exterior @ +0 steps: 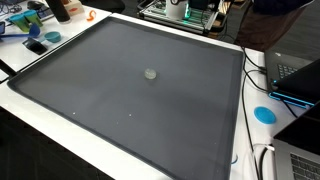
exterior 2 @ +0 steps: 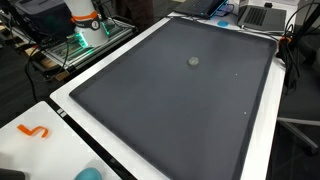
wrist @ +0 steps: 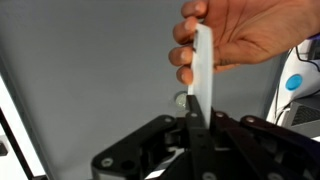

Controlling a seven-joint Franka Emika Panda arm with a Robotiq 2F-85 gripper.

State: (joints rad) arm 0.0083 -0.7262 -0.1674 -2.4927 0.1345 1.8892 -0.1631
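Wrist view here: our claw (wrist: 197, 125) has its fingers squeezed together on the bottom end of a thin white strip (wrist: 203, 65). The strip sticks straight up out of the claw. A person's hand (wrist: 250, 35) pinches the strip's top end, above the claw and a bit to its right. Under the claw we see the big dark mat (wrist: 90, 70). A small grey round thing (exterior: 151, 73) lies on the mat in both exterior views.
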